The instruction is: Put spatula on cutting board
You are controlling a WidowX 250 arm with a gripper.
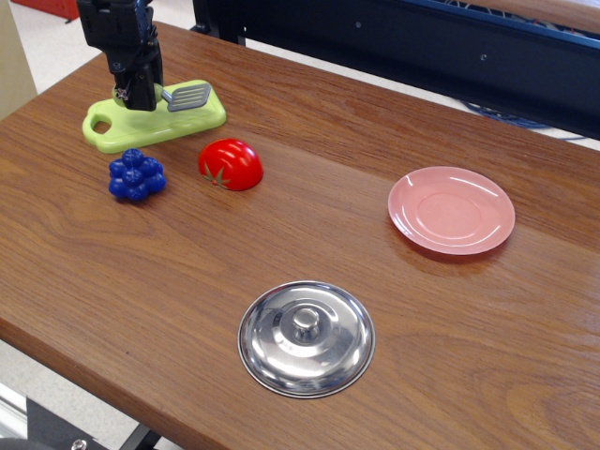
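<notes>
Grey-bladed spatula in claw (handle partly hidden), inside cutting board edges

Only the lower end of the arm shows, at the top left corner of the view. It is a blocky black body, matte, with hard edges and several flat faces stacked one on another. The same black shows on its upper part, near the picture's top edge. Below the block, the tool narrows into two short black fingers, squared off and dark all over. Small pale specks, perhaps screws or fittings, sit near the fingers' lower end; they are too small to tell apart. No markings or lettering can be read.
</notes>
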